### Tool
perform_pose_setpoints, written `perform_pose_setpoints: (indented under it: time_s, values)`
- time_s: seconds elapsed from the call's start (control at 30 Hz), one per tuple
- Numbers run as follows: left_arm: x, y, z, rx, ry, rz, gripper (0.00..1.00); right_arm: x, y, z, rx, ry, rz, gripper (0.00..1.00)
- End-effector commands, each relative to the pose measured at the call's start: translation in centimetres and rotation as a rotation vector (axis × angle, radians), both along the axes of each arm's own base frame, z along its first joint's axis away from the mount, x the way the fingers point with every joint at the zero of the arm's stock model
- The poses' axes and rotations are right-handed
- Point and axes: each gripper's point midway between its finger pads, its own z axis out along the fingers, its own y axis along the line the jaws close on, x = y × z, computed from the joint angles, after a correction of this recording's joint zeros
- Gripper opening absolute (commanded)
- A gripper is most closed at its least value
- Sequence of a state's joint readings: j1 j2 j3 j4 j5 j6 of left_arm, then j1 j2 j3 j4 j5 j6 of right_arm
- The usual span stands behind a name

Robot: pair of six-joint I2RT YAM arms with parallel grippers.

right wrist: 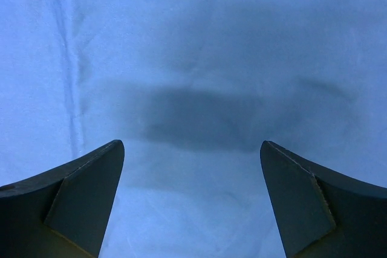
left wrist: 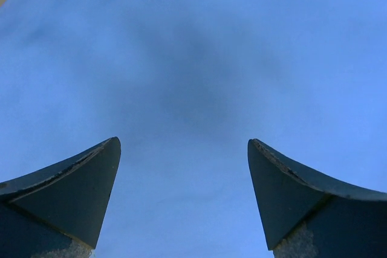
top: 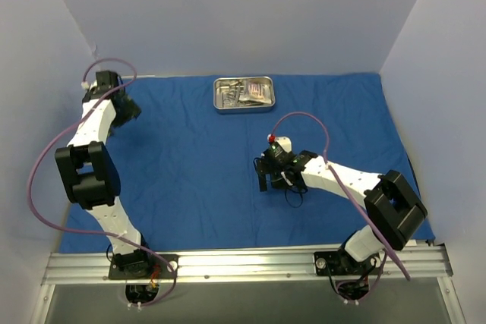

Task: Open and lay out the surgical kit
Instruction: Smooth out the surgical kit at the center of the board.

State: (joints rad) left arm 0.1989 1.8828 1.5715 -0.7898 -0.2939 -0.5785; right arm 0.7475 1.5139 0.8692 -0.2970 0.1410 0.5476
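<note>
From where I stand, the royal-blue cloth wrap [top: 190,157] lies opened out flat, covering almost the whole table from the back wall to the silver aluminium rail [top: 243,263] where the two arms are bolted. A small rectangular steel tray [top: 243,110] sits on the cloth near its far edge, about midway across, with a jumble of silvery metal instruments [top: 231,93] and something pinkish inside it; they are too small for me to tell one piece from another. The white left arm [top: 95,123] reaches up along the left side, and the left gripper [left wrist: 183,142] hangs over the far left corner of the cloth, well away from the tray. Its two dark fingers [left wrist: 78,191] stand wide apart with only plain blue fabric and a soft shadow between them, holding nothing. The white right arm [top: 342,180] stretches in from the right, and the right gripper [right wrist: 192,144] hovers over the middle of the cloth, nearer to me than the tray and a little right of it, clear of its rim. Its jaws are spread wide too, empty, and beneath them the fabric shows a long faint crease [right wrist: 68,89] on the left and a darker shadow in the middle. Purple cables [top: 45,172] loop along both arms.
</note>
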Motion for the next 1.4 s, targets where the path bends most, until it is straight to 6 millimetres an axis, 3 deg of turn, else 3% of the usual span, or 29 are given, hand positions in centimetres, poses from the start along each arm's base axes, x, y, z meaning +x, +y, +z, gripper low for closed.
perform_pose_setpoints:
  time_s: [0.0,0.1,0.13,0.17,0.23,0.3,0.33,0.63,0.7,0.73,0.83,1.07,1.37]
  values:
    - [7.2,-1.7,5.4,0.014,-0.287,-0.148,0.96,0.7,0.8,1.4,0.025,-0.040,0.036,0.91]
    - [11.2,-2.7,6.1,-0.001,-0.390,-0.233,0.99,0.7,1.3,1.4,0.046,-0.040,0.048,0.91]
    - [12.0,-3.1,4.9,-0.016,-0.381,-0.251,0.99,0.8,1.4,1.3,0.051,-0.041,0.050,0.91]
    - [13.1,-3.5,5.7,-0.027,-0.411,-0.274,1.00,0.8,1.5,1.3,0.052,-0.040,0.052,0.91]
    - [14.3,-3.8,4.1,-0.045,-0.400,-0.295,1.00,0.9,1.5,1.1,0.050,-0.037,0.049,0.91]
    - [15.5,-4.4,4.2,-0.053,-0.422,-0.327,0.95,0.9,1.5,0.8,0.046,-0.033,0.042,0.91]
    - [16.0,-4.5,2.9,-0.060,-0.404,-0.334,0.94,0.9,1.5,0.7,0.046,-0.032,0.042,0.91]
    - [18.4,-4.3,-1.5,-0.066,-0.316,-0.374,0.93,0.6,1.5,0.0,0.039,-0.009,0.034,0.91]
    - [18.1,-4.0,-3.5,-0.072,-0.261,-0.359,0.93,0.6,1.4,-0.2,0.035,-0.006,0.026,0.91]
    - [18.4,-3.7,-3.3,-0.069,-0.263,-0.353,0.93,0.6,1.4,-0.2,0.035,-0.005,0.022,0.91]
    - [17.5,-3.0,-5.4,-0.079,-0.187,-0.314,0.93,0.6,1.3,-0.2,0.031,-0.007,0.013,0.91]
    - [13.8,0.6,-8.5,-0.059,-0.032,-0.184,0.93,0.7,0.9,0.1,0.014,-0.014,-0.007,0.91]
    - [9.6,5.3,-10.5,-0.079,0.062,-0.063,0.93,1.2,1.2,0.2,0.008,-0.022,-0.005,0.91]
